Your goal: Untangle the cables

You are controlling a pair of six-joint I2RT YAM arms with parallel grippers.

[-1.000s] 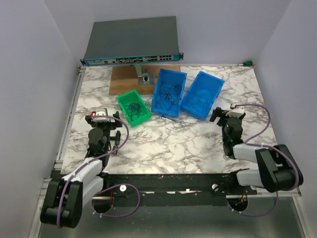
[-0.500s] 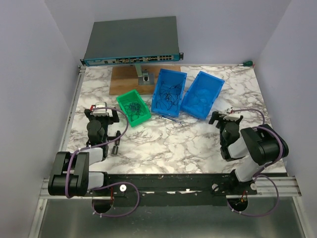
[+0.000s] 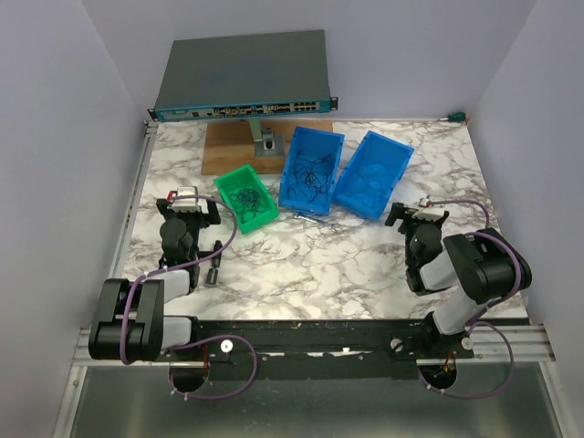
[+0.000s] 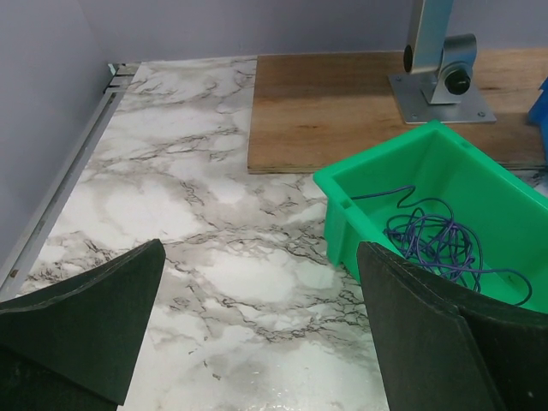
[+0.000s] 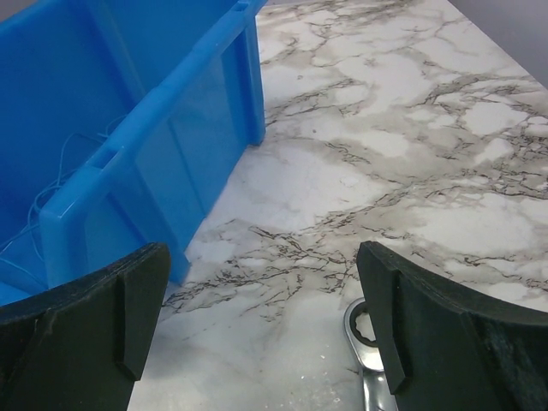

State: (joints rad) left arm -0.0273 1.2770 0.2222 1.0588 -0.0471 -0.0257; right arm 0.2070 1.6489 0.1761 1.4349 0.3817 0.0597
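Tangled blue-purple cables (image 4: 437, 244) lie in a green bin (image 4: 342, 224), just ahead and to the right of my left gripper (image 4: 259, 257), which is open with only marble between its fingers. From above, this green bin (image 3: 266, 195) sits left of two blue bins. The middle blue bin (image 3: 334, 153) holds dark cables (image 3: 308, 173). The right blue bin (image 3: 399, 164) holds thin blue cables (image 3: 369, 178). My right gripper (image 5: 261, 253) is open and empty, low over the table beside the right blue bin (image 5: 154, 154). From above, the left gripper (image 3: 189, 208) and right gripper (image 3: 417, 215) flank the bins.
A silver wrench (image 5: 368, 342) lies on the marble by the right fingertip. A small silver tool (image 3: 315, 217) lies in front of the middle bin. A wooden board (image 3: 228, 151) with a metal stand (image 3: 267, 141) and a network switch (image 3: 242, 82) stand at the back.
Both arms have folded, their elbows lifted and drawn inward. The left gripper shifted slightly away, the right slightly left. Both stay open and empty.
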